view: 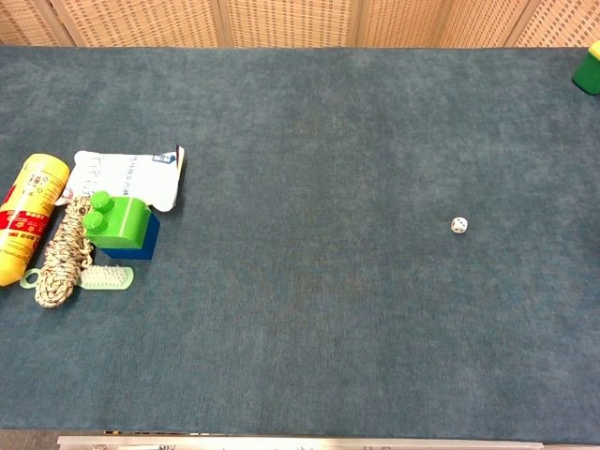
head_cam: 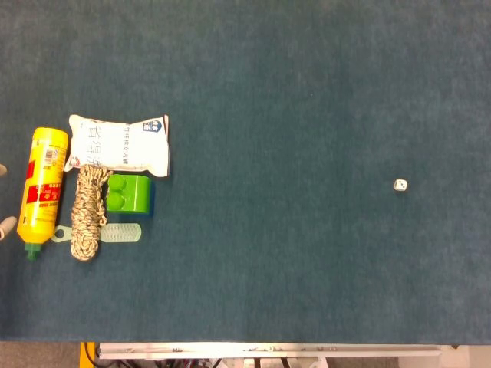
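Left hand fingertips [head_cam: 4, 225] are just glimpsed at the head view's left edge, beside the yellow bottle [head_cam: 42, 187]; whether they are spread cannot be told. Nothing is held. Against the bottle are laid a rope bundle [head_cam: 87, 212] and white packet [head_cam: 119, 144], with a green block [head_cam: 129, 192] beyond the rope.

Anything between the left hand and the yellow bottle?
Nothing visible. The left hand shows only as fingertips at the head view's left edge, with just a bare gap to the yellow bottle. The rope lies on the bottle's other side.
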Tool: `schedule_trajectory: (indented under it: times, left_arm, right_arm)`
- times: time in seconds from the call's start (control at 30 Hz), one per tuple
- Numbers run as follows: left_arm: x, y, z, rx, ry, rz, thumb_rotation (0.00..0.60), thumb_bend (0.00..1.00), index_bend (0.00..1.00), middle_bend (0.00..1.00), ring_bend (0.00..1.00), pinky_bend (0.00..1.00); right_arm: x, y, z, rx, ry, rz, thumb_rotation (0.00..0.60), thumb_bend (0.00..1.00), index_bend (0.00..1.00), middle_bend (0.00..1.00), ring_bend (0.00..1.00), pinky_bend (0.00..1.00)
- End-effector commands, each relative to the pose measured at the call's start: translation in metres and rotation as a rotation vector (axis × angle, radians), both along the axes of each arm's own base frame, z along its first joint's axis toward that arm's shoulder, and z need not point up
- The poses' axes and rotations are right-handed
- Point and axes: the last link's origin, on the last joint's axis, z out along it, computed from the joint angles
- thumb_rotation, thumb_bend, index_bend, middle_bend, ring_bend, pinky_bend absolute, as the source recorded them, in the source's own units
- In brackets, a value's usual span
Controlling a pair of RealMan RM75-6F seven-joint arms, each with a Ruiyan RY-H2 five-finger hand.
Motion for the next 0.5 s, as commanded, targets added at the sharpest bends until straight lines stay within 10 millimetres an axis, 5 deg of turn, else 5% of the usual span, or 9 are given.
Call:
schedule_trajectory:
  times: [0.03,0.5]
  left_arm:
    - [0.000,-0.001,0.000,-0.004,-0.003,-0.002,0.600,0.06,0.34,0.17,0.11,0.33]
    - [0.002,-0.005,0.004,-0.022,-0.006,0.001,0.600,0.06,0.34,0.18,0.11,0.33]
  right_arm:
    - [0.005,-0.010,-0.010,0.091,0.065,-0.036,0.600,1.00,0.39,0.92,0.98,1.00]
    - [0.025,-0.026,-0.048,0.302,0.076,-0.055,0.600,1.00,0.40,1.00,1.00,1.00]
